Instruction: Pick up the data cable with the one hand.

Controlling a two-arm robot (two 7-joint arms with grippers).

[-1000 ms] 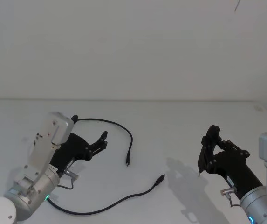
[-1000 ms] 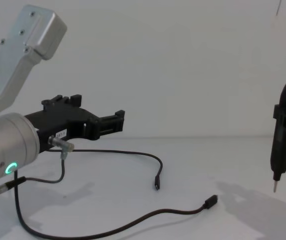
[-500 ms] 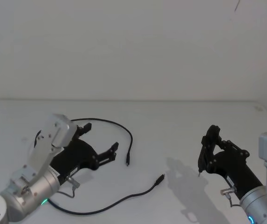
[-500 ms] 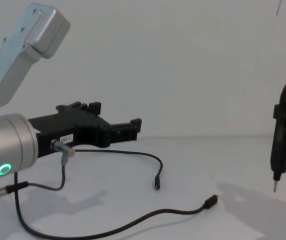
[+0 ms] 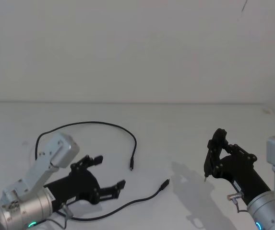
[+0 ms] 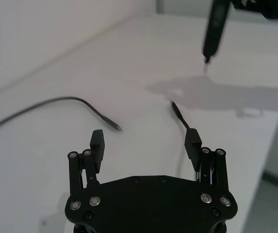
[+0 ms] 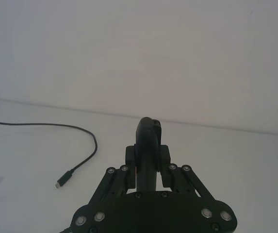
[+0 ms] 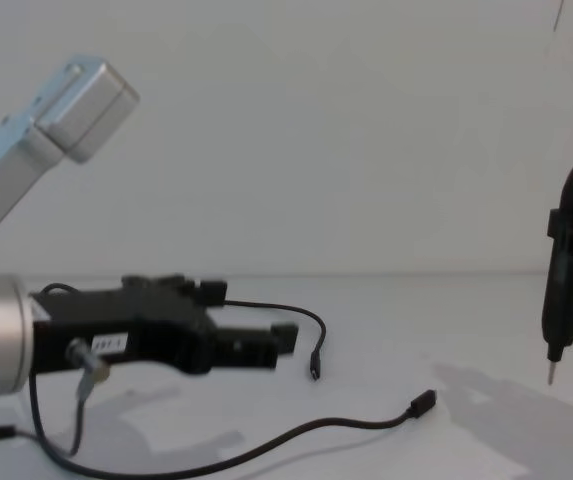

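Observation:
The data cable (image 5: pixel 95 123) is a thin black cord lying in a big loop on the white table. One plug (image 5: pixel 131 167) points toward me and the other plug (image 5: pixel 165 183) lies to its right. My left gripper (image 5: pixel 109 172), black and blocky with a white label, hovers low and open at the near left, just left of both plugs. In the left wrist view the open left gripper (image 6: pixel 144 141) has one plug (image 6: pixel 114 127) ahead between its fingers and the cable (image 6: pixel 183 119) beside one finger. From the chest the left gripper (image 8: pixel 251 320) sits above the cable (image 8: pixel 296 433).
My right gripper (image 5: pixel 212 155) is raised at the right, shut on a slim black tool with a pointed metal tip (image 8: pixel 550 378), away from the cable. A short grey lead with a silver plug (image 8: pixel 84 360) hangs from the left wrist. A white wall stands behind the table (image 5: pixel 185 120).
My left gripper has moved down and nearer, from over the cable's far-left loop to low beside the near stretch; that loop now shows. The right arm has not moved.

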